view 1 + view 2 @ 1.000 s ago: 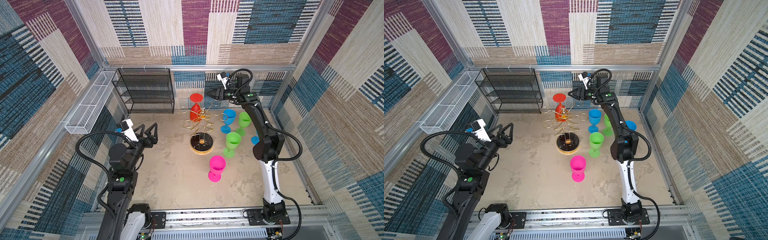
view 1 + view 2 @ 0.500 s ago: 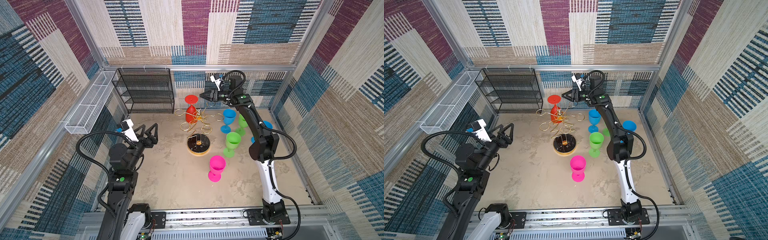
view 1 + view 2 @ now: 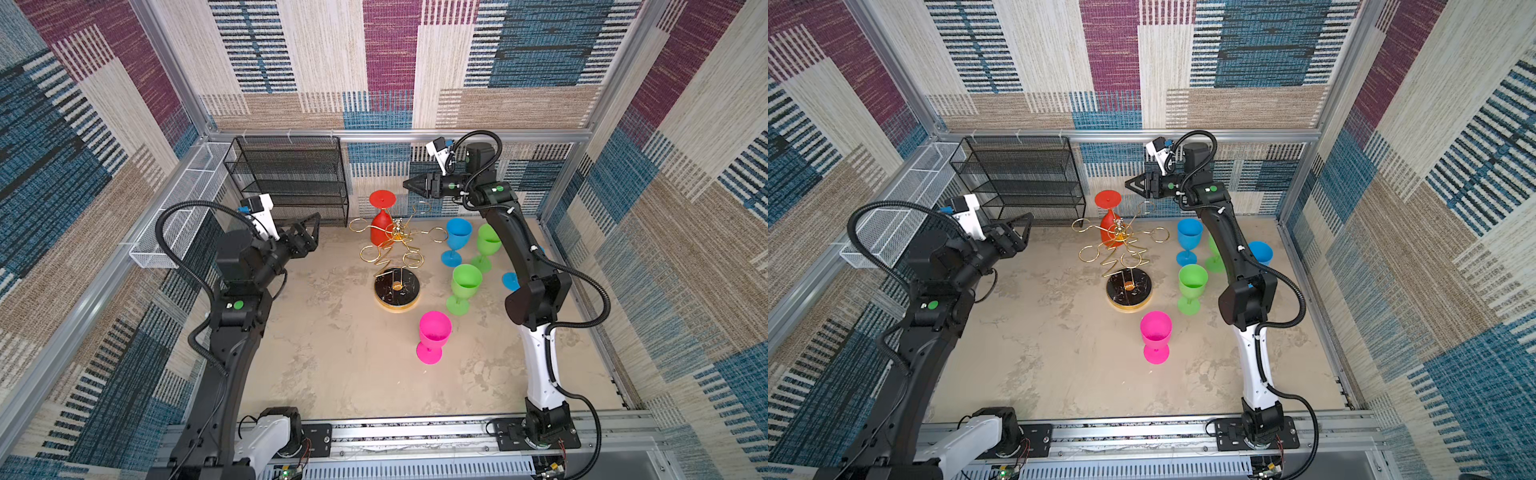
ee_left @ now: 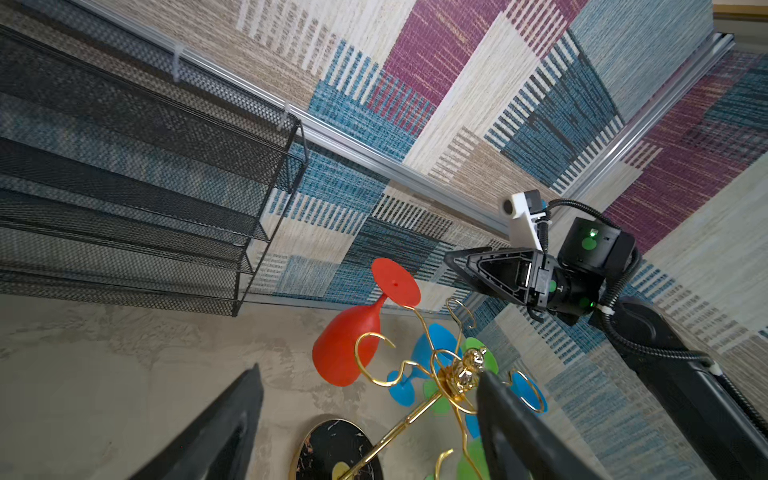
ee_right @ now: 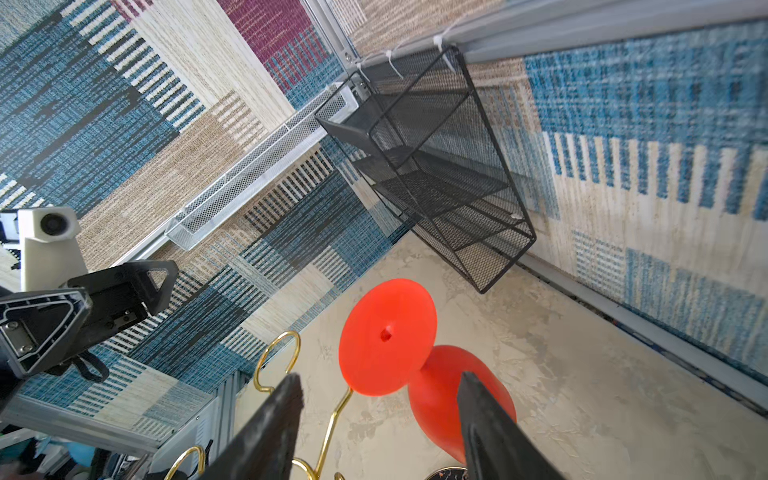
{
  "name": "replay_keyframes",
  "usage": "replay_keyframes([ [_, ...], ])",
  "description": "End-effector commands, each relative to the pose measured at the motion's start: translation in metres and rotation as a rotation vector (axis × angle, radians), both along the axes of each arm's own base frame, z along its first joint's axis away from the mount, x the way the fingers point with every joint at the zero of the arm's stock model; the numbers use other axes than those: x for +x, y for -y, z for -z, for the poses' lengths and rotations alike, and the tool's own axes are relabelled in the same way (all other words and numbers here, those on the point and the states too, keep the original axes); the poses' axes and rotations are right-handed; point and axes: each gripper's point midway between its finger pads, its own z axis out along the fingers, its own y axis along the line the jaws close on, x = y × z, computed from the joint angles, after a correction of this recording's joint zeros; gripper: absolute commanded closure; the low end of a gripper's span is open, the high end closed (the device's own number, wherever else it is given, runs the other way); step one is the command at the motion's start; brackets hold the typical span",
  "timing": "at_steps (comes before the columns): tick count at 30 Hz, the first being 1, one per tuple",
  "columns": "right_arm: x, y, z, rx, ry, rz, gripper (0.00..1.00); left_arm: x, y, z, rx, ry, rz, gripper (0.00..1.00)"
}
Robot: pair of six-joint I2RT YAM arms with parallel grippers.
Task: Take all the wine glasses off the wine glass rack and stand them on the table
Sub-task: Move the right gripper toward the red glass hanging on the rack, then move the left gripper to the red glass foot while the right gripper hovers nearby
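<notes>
One red wine glass (image 3: 380, 232), hung upside down by its foot from one of six ring arms on the single gold rack (image 3: 405, 286), on the side nearest the one black mesh shelf (image 3: 291, 183). Five other glasses upright on the floor right of the rack: blue glass (image 3: 458, 232), second blue glass (image 3: 1260, 251) behind the right arm, green glass (image 3: 466, 282), second green glass (image 3: 488, 245), one pink glass (image 3: 434, 330). One white basket (image 3: 178, 224) on the left wall.

Two grippers, both empty:
- **left gripper** (image 3: 313, 230): jaws wide apart, well left of the rack.
- **right gripper** (image 3: 409, 185): raised, jaws parted, near the red foot but apart from it.
</notes>
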Motion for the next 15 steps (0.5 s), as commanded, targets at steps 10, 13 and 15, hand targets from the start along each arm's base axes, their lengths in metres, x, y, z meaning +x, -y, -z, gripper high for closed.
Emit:
replay_keyframes([
  [10, -0.041, 0.048, -0.066, -0.112, 0.182, 0.280, 0.33, 0.061, 0.058, 0.034, -0.183, -0.304, 0.391, 0.27],
  [13, -0.066, 0.060, -0.085, -0.130, 0.243, 0.351, 0.31, 0.075, 0.066, 0.039, -0.194, -0.328, 0.416, 0.27],
  [15, -0.084, 0.070, -0.095, -0.127, 0.277, 0.395, 0.28, 0.085, 0.072, 0.045, -0.205, -0.349, 0.434, 0.28],
])
